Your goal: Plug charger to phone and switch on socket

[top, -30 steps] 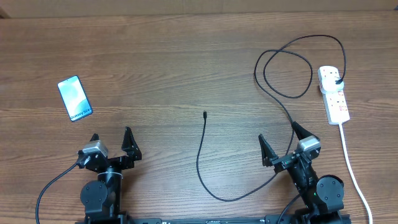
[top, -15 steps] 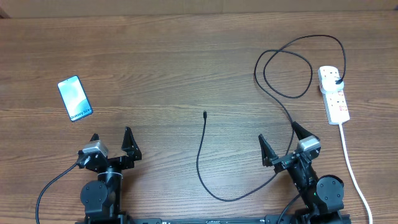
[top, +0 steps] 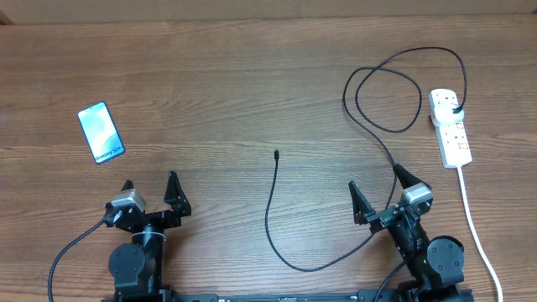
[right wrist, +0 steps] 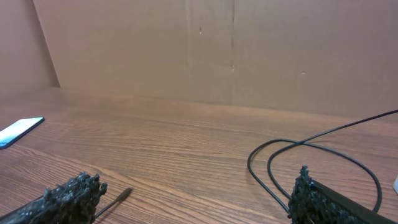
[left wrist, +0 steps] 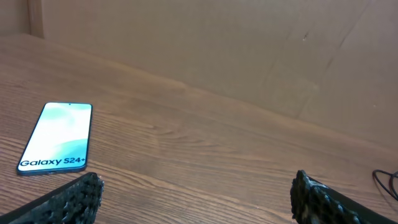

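The phone (top: 101, 132) lies flat at the left of the table, its light-blue screen up; it also shows in the left wrist view (left wrist: 56, 137) and far left in the right wrist view (right wrist: 18, 130). The black charger cable (top: 270, 210) loops across the table, its connector tip (top: 276, 154) free near the middle, also seen in the right wrist view (right wrist: 121, 195). Its plug (top: 454, 109) sits in the white socket strip (top: 450, 127) at the right. My left gripper (top: 151, 189) and right gripper (top: 376, 190) are both open and empty near the front edge.
The socket's thick white cord (top: 472, 220) runs down the right side towards the front edge. Brown cardboard walls (right wrist: 249, 56) stand behind the table. The cable makes a large loop (top: 388, 96) at the back right.
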Controlling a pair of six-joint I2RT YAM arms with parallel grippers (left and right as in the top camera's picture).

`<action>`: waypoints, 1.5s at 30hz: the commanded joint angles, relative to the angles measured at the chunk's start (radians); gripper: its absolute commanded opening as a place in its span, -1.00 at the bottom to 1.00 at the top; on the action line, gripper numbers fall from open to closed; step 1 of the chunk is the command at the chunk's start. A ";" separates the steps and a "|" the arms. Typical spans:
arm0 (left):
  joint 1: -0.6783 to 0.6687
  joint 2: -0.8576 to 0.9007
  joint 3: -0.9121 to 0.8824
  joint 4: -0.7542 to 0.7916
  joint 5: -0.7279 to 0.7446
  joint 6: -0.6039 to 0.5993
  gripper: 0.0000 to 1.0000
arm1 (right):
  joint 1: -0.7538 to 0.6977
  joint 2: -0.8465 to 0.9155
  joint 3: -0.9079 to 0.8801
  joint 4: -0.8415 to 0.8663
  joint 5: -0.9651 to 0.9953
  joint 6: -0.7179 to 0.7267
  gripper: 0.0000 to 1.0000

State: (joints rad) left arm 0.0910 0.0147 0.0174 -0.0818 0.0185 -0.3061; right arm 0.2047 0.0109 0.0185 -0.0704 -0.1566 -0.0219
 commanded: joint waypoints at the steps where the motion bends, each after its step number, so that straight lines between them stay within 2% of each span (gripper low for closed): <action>1: -0.005 -0.010 -0.011 0.004 -0.003 0.022 0.99 | 0.005 -0.008 -0.011 0.008 0.006 0.006 1.00; 10: -0.005 -0.010 -0.011 0.003 -0.007 0.022 0.99 | 0.005 -0.008 -0.011 0.007 0.006 0.006 1.00; 14: -0.005 -0.010 -0.011 0.020 -0.081 0.021 0.99 | 0.005 -0.008 -0.011 0.007 0.007 0.006 1.00; 27: -0.005 -0.010 0.009 -0.003 0.027 0.022 1.00 | 0.005 -0.008 -0.011 0.007 0.006 0.006 1.00; 31: -0.005 0.006 0.113 -0.137 0.002 0.072 0.99 | 0.005 -0.008 -0.011 0.007 0.006 0.006 1.00; 36: -0.005 0.108 0.293 -0.305 -0.102 0.083 0.99 | 0.005 -0.008 -0.011 0.007 0.006 0.006 1.00; 45: -0.005 0.498 0.730 -0.520 -0.316 0.105 1.00 | 0.005 -0.008 -0.011 0.004 0.006 0.006 1.00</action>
State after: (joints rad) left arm 0.0910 0.3988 0.6109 -0.5587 -0.1715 -0.2302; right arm 0.2047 0.0109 0.0185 -0.0700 -0.1562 -0.0216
